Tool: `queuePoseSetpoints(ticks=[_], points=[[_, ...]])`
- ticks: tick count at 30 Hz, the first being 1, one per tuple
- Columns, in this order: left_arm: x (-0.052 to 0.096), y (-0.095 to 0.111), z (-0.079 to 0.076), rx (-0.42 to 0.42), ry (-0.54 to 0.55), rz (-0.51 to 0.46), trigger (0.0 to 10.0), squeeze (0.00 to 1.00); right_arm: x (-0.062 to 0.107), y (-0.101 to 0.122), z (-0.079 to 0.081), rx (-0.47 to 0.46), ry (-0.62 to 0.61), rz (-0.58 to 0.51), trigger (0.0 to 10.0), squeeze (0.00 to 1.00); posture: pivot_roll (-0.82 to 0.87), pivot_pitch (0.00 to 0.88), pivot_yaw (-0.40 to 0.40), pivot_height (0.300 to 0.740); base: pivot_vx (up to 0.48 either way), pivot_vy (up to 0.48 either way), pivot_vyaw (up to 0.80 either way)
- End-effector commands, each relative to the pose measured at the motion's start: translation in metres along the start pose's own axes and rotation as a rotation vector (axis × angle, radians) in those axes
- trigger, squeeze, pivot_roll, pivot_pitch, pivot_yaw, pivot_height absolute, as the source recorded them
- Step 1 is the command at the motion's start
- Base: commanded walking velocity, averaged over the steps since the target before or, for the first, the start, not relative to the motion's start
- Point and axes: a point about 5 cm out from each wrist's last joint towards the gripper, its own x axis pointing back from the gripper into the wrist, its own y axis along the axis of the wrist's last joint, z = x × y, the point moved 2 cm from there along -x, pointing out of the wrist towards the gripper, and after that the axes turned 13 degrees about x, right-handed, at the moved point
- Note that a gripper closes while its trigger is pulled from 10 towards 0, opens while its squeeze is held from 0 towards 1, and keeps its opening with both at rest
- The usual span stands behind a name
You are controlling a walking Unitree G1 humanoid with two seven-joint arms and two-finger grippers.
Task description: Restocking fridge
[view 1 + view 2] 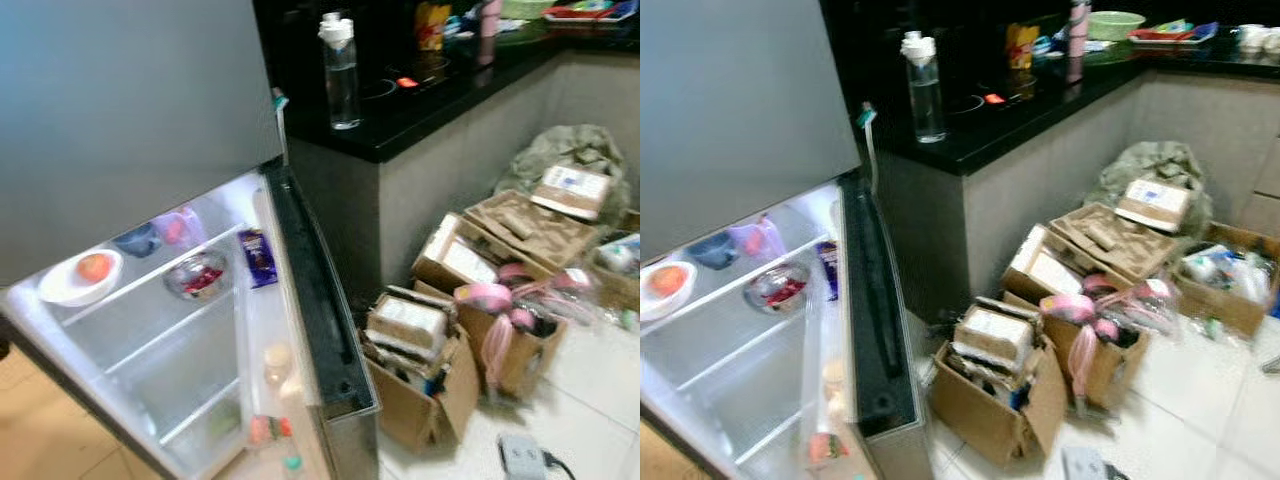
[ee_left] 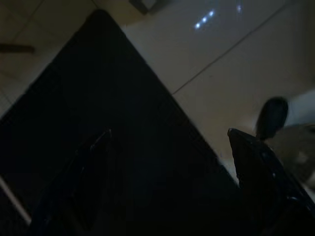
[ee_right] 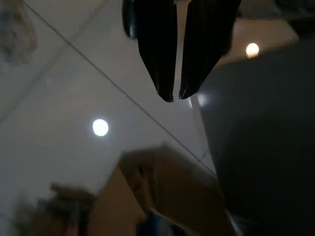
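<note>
- The fridge (image 1: 300, 300) is standing wide open on the left, lit up inside, with its dark door edge sticking out toward the middle of the room.
- Already on the top shelf: a white bowl with something orange (image 1: 82, 274), a small blue bowl (image 1: 137, 240), a pink cup (image 1: 176, 227), and on the shelf below, a shiny bowl of red stuff (image 1: 196, 276). There's a purple packet (image 1: 257, 257) in the door rack.
- Lower shelves look mostly bare, so I'd say restocking is barely underway.
- The likely supplies are on the right: a water bottle (image 1: 340, 70) on the black counter (image 1: 430, 95), and a heap of cardboard boxes (image 1: 420, 370) on the floor beside it.
- Left gripper (image 2: 172, 172) hangs over the floor, fingers spread wide, holding nothing.
- Right gripper (image 3: 176, 93) also points at the floor tiles, fingers pressed nearly together, nothing between them.
- What could go wrong:
  - The boxes are crowding the floor right by the door, so walking in could mean tripping or kicking one over.
  - The bottle is tall and slim, so a sloppy reach could tip it over on the counter.
  - Both head views are a bit blurry, so aiming now seems risky.
</note>
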Motion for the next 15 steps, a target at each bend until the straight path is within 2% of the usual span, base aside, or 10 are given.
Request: queuePoseSetpoints(ticks=[1,15], points=[[0.0016,-0.0095,0.0046,-0.008,0.01,0.035,10.0,0.0,0.0021,-0.0089,0.0078,-0.01,0.015,0.021,10.0,0.0,-0.06,0.128,0.087,0.734,0.0,0.0,0.8],[0.0007,-0.0068,-0.0009,-0.007,-0.027,0.034,10.0,0.0,0.0041,-0.014,0.0047,-0.014,0.001,0.035,10.0,0.0,-0.06,0.138,0.094,0.734,0.0,0.0,0.8]])
